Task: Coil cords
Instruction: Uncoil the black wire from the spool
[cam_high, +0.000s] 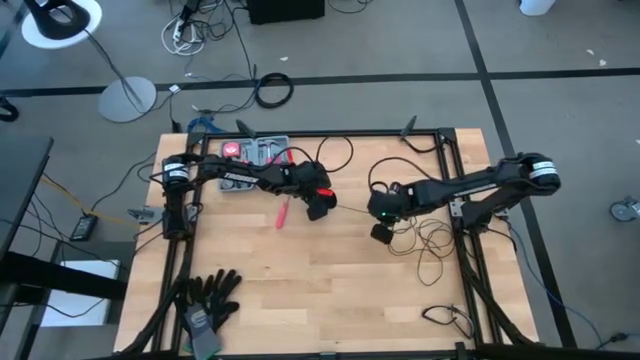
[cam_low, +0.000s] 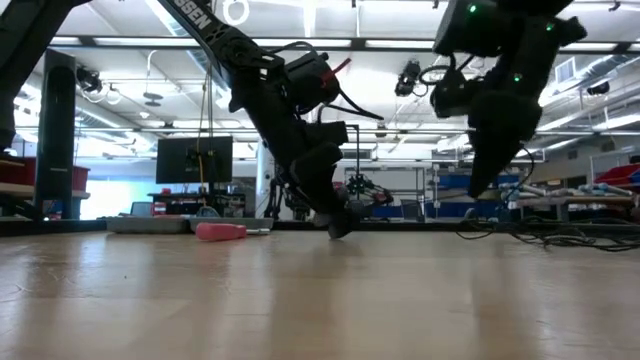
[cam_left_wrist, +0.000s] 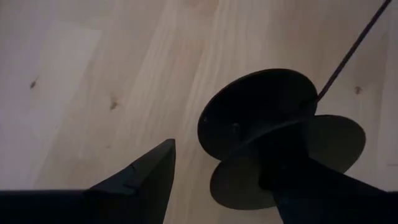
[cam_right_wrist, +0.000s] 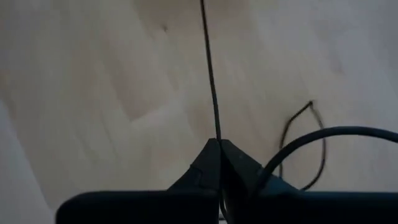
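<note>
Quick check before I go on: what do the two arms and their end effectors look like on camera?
Both arms are dark, jointed links. The left arm has white lettering along its link, a white band near its base and red at its wrist. The right arm has a white band and green lights. Each end effector has two dark, pointed fingers.

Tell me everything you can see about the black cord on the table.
The cord is a very thin black wire. Most of it lies in loose, untidy loops on the wooden table, by the right arm. One stretch runs taut from the right gripper, shut on it, to a round black spool by the left gripper, which is open.
</note>
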